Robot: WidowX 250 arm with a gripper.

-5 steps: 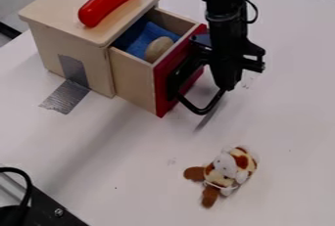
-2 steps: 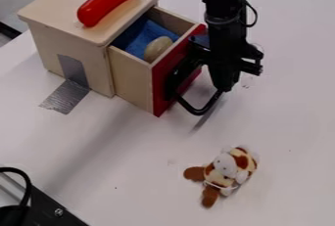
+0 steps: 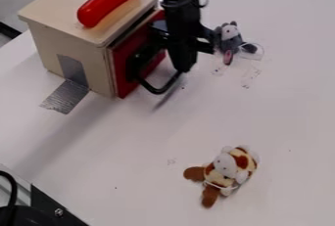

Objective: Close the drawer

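Drawer (image 3: 120, 68) just beside claw (image 3: 159, 76)

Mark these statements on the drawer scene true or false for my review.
1. The red drawer front sits close against the wooden box. True.
2. The red sausage-shaped object lies on the table. False: it rests on top of the box.
3. Silver tape runs from the box onto the table. True.
4. The gripper is at the brown-and-white plush toy. False: it is at the drawer front.
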